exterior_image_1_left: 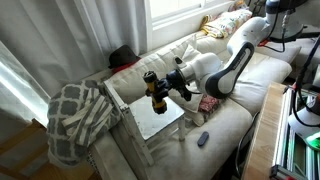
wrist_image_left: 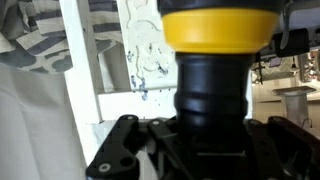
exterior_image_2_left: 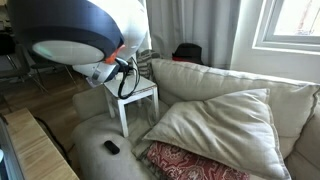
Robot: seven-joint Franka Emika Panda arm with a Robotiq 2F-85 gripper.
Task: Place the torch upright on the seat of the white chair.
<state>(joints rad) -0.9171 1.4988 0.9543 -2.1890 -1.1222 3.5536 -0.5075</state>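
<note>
Clearly the hand (exterior_image_1_left: pixel 164 90) grips the torch (exterior_image_1_left: pixel 157 100), black head, amber-gold body.

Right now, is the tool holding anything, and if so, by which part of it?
Yes. The tool holds the torch, clamped on its black section; the amber-gold part sticks out beyond the grip.

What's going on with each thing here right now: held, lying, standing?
white chair: standing upright.
torch: gripped, roughly upright over the chair's seat.
gripper: shut on the torch.
blanket: draped in folds beside the chair.
dark gadget: lying loose on the sofa.
</note>
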